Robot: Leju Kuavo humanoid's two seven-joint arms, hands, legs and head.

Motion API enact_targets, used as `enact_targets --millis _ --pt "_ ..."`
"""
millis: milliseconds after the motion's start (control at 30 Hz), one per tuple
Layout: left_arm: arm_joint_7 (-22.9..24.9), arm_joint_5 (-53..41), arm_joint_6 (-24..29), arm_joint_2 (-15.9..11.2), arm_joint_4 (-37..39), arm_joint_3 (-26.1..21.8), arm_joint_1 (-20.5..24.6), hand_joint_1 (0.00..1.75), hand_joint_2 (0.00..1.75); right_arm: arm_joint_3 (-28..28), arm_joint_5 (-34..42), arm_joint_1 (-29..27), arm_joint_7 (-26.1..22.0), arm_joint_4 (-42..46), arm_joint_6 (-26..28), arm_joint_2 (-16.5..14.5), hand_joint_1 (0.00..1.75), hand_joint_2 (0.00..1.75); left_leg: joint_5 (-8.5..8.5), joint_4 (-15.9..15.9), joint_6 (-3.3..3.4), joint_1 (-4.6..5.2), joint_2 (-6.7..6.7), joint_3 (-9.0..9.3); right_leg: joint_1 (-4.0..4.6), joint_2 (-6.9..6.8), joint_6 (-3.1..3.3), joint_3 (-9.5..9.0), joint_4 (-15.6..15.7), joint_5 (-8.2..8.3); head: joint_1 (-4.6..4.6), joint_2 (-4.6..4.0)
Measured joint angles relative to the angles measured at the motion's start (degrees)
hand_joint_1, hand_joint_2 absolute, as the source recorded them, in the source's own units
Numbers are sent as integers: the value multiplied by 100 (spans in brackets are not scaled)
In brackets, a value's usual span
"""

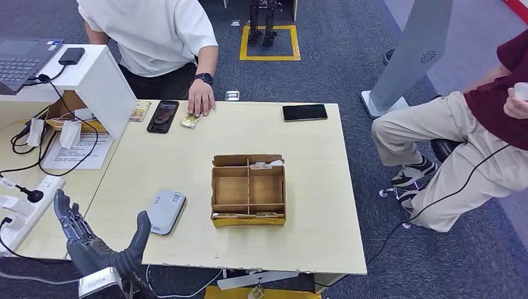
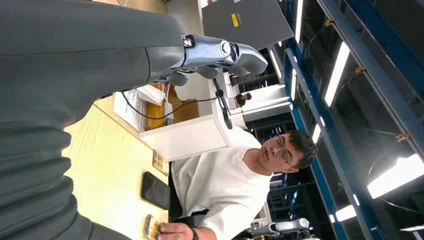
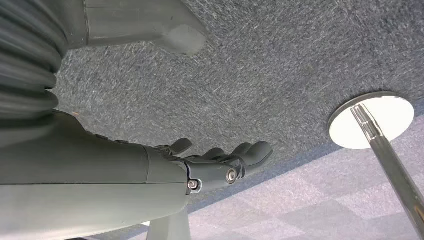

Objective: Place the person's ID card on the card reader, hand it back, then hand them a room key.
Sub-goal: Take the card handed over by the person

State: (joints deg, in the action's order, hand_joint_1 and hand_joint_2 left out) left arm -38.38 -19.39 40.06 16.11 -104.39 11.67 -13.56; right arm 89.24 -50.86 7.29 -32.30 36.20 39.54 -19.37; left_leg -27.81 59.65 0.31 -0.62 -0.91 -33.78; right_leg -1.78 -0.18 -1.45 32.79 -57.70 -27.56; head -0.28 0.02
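On the pale desk [image 1: 311, 205]: ID card [image 1: 189, 120] pinned under the person's hand [image 1: 200, 99] at the far edge for pickup; card reader [image 1: 166, 211] beside the raised, empty, spread left hand [image 1: 93, 240]; right hand [image 3: 220, 160] hanging loosely curled, empty.

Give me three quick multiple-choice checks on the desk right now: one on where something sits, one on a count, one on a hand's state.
1. Where does the grey card reader lie?
A. Inside the cardboard organizer
B. On the table, on the robot's left of the cardboard organizer
C. Under the laptop

2. How many dark phones lie on the table?
A. None
B. Two
C. Five

3. What is the state of the left hand?
A. Fingers apart, holding nothing
B. Gripping the ID card
C. Pressing on the card reader

Answers:
1. B: the reader rests flat on the wood beside the organizer, apart from it.
2. B: one phone lies near the person's hand, another phone at the far edge.
3. A: the head view shows it spread and empty near the table's near corner.
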Motion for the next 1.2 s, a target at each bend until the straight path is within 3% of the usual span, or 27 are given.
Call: enact_targets --millis 167,433,967,1200 --pt "22 89 0 4 0 0 1 0 175 0 -2 0 9 0 -2 0 0 175 0 0 0 0 0 0 0 0 0 0 0 0 0 0" --pt "222 970 0 11 5 0 6 0 175 0 48 -1 56 2 -1 0 0 175 0 0 0 0 0 0 0 0 0 0 0 0 0 0" --pt "597 1321 -38 -39 57 0 61 0 175 0 14 -2 116 11 -2 0 0 175 0 0 0 0 1 1 0 1 0 1 0 0 0 0" --pt "606 904 -35 -107 140 23 237 0 175 0 -127 -1 81 11 0 0 0 175 0 1 0 0 0 1 0 1 0 1 0 0 0 0"
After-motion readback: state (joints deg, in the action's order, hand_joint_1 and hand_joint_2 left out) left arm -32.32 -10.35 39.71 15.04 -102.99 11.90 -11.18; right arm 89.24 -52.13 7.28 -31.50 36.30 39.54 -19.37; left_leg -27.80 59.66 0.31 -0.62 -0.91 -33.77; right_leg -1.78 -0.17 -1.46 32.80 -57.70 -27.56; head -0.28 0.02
